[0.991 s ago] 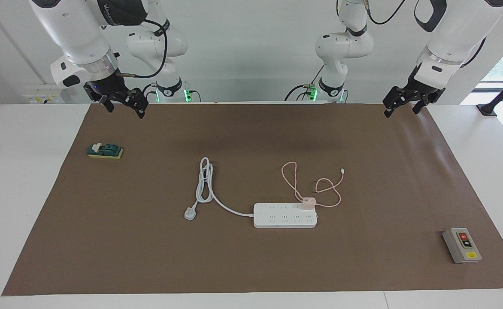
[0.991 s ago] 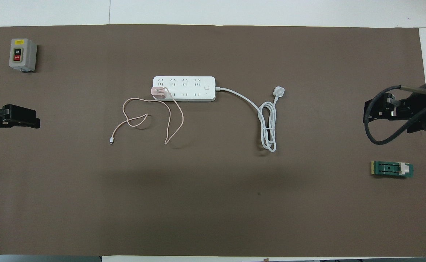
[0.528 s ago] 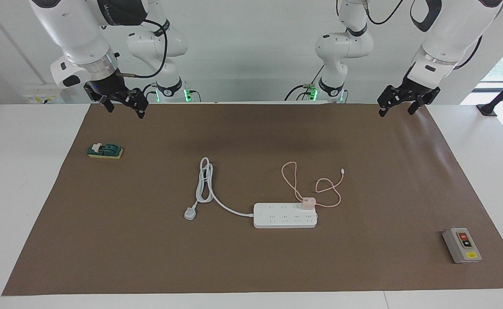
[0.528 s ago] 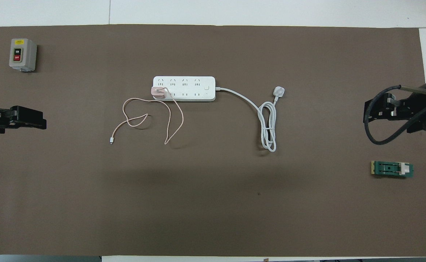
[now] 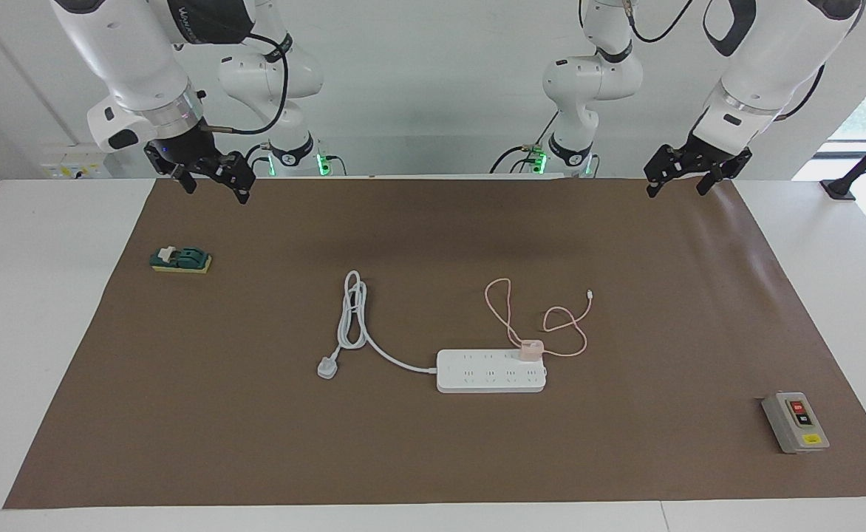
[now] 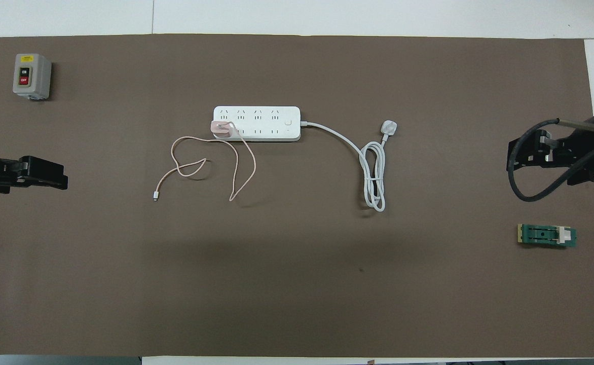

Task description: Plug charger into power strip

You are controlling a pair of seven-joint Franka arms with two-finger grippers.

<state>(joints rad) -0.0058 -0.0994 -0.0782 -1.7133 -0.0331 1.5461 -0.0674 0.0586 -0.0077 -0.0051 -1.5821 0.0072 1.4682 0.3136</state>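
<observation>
Already seated on strip (image 5: 491, 371) end socket nearer left arm, charger (image 5: 530, 349); well apart from left fingers (image 5: 674, 179), right fingers (image 5: 211, 182), both spread, empty.

I worked in a robotics lab. My two white arms were bolted at twelve o'clock along a plain white table (image 5: 49, 310), against a bare white wall. A brown paper mat (image 5: 440, 458) covered the bench like a test surface, with a grey switch box (image 5: 795, 423) and a green switch part (image 5: 181, 260) laid out as practice items.
</observation>
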